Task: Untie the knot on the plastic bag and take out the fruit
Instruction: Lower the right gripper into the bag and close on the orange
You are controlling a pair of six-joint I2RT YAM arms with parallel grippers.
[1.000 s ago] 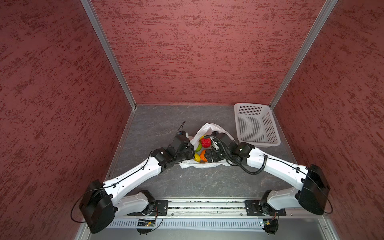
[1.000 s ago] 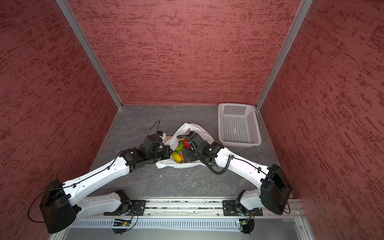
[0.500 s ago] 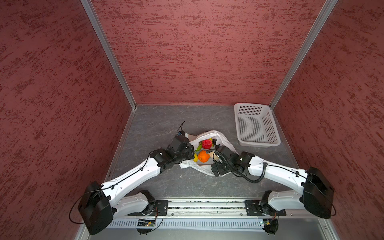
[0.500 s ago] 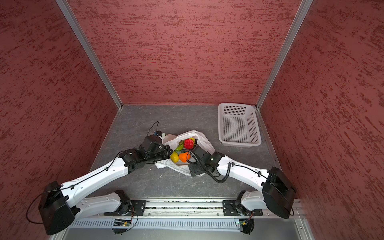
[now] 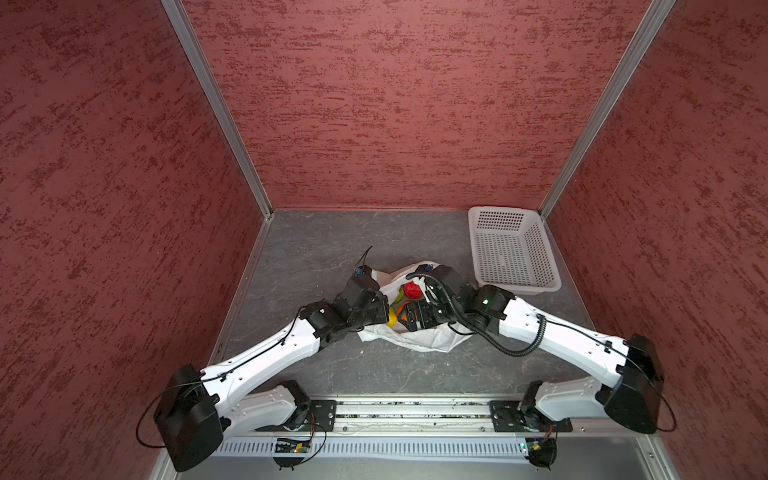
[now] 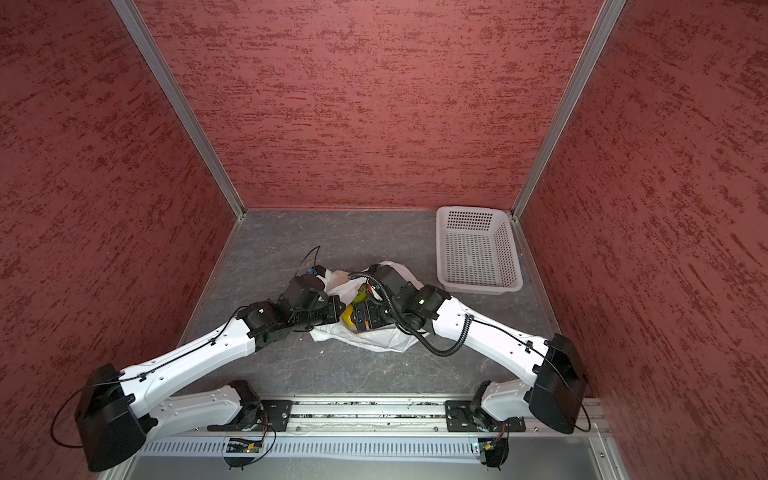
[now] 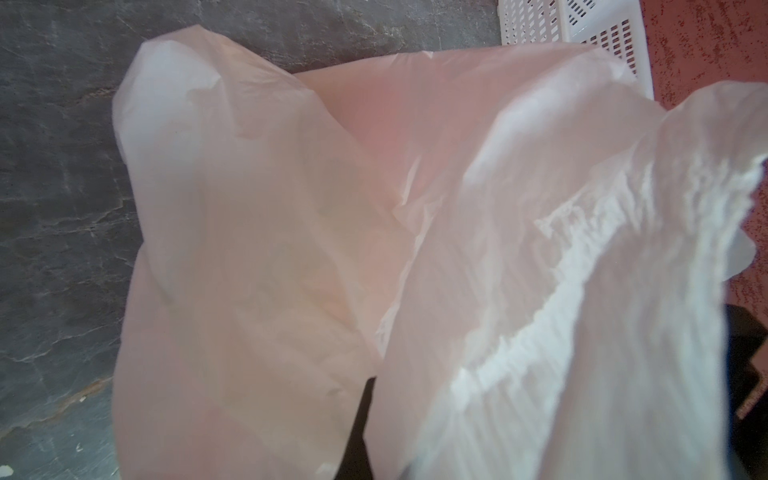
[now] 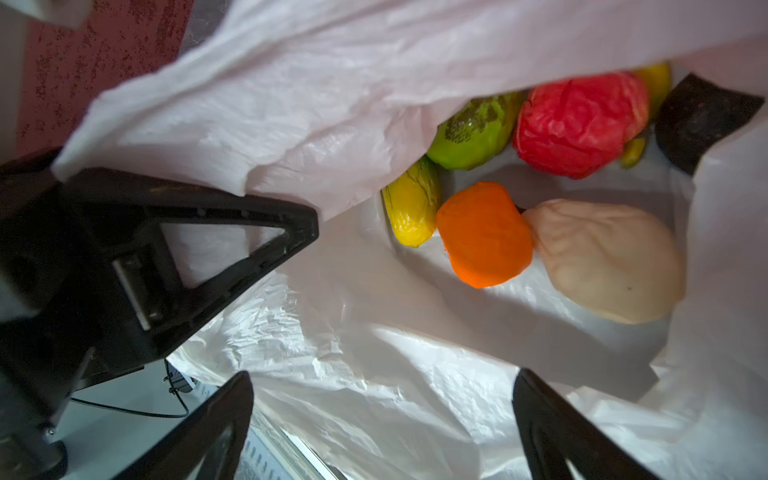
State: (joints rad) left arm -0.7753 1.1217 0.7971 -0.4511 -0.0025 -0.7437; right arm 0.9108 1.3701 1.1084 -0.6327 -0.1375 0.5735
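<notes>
Left claw (image 5: 380, 312) is clamped shut on the edge of the plastic bag (image 5: 419, 338), lifting it so the mouth gapes, and that looks like the whole point of the hold. Right claw (image 8: 382, 382), spread wide and holding nothing, sits just inside that mouth. Ahead of it lies the fruit (image 8: 413, 208): the orange ball (image 8: 484, 235) is closest, touching a beige piece (image 8: 606, 262), with the red berry (image 8: 582, 124) behind. No knot in sight. Farther back on the worktop (image 5: 316, 249), the basket (image 5: 498, 257) stands in the corner.

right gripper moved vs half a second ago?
Yes. In a top view the right gripper has gone away from the front rail, back toward the left gripper, and its open jaws reach into the plastic bag.
</notes>
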